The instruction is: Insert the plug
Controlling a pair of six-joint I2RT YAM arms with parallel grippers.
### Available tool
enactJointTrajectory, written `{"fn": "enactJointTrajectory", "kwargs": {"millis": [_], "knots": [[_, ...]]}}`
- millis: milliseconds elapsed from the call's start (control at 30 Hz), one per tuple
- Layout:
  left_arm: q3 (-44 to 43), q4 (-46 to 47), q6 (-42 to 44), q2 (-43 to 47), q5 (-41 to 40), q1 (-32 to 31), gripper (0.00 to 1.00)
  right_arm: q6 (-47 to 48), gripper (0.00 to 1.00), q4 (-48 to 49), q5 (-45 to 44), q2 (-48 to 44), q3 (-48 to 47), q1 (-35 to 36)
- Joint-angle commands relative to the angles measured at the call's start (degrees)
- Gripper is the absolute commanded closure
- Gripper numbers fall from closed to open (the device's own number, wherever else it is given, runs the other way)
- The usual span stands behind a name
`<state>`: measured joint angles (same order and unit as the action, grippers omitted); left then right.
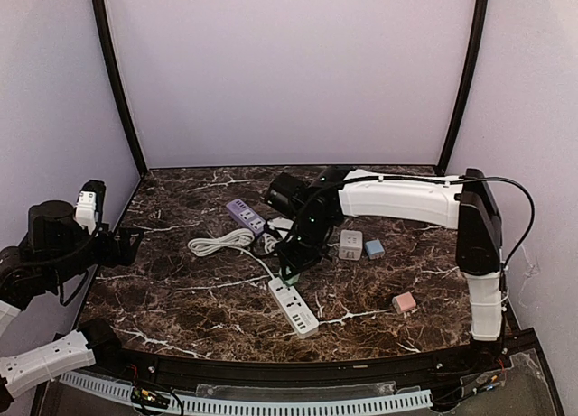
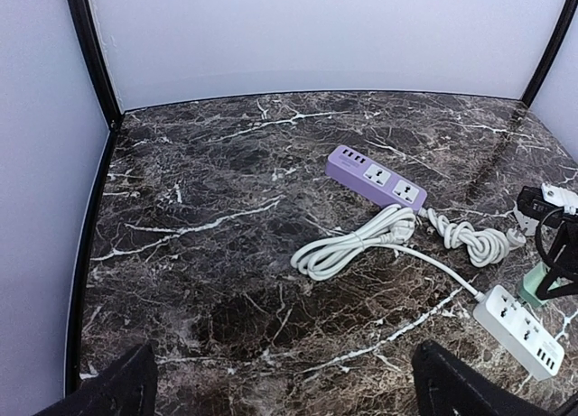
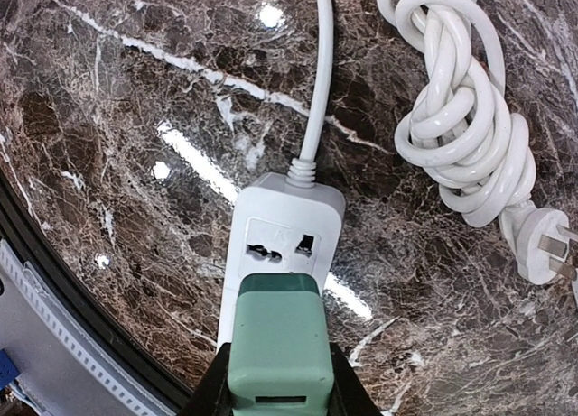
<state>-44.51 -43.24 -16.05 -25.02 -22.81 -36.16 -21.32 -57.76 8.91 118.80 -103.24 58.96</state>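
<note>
- The green plug [image 3: 280,339] was pinched between the fingers of the right gripper [image 3: 280,391]. The fingers were pressed against its two side faces, which left its underside free to meet a socket.
- It hung over the white power strip [image 3: 291,225], at the end where the cord [image 3: 318,82] enters. The wrist view looked almost straight down the plug, probably so the prongs could go in square.
- One socket showed uncovered just beyond the plug's top edge. Whether the prongs had touched the strip could not be told, as the plug's body hid them.
- Judged from this, the insertion was in its alignment stage and the seating push was not yet done.
- A knotted cable bundle [image 3: 461,136] with its own pronged end lay beside the strip, apart from it and out of the way.
- The purple power strip [image 1: 246,216] sat farther back on the tabletop [image 1: 181,290]. A grey adapter [image 1: 350,244], a small blue block [image 1: 374,248] and a pink block [image 1: 404,301] lay to the right.
- The left gripper [image 2: 284,398] was spread wide and held nothing. It was parked at the left edge, well apart from the strip, so nothing steadied the strip against a push.
</note>
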Motion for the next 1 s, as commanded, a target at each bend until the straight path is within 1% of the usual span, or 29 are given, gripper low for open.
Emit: {"fn": "enactJointTrajectory", "kwargs": {"millis": [0,967], "knots": [[0.8,1.0,0.5,0.6,0.6,0.3,0.01,-0.6,1.00,1.4,-1.3,1.7,-1.1,1.0],[1.0,1.0,0.6,0.9,0.7,0.3,0.01,-1.4,1.00,0.8,-3.9,4.2,-2.2,1.0]]}}
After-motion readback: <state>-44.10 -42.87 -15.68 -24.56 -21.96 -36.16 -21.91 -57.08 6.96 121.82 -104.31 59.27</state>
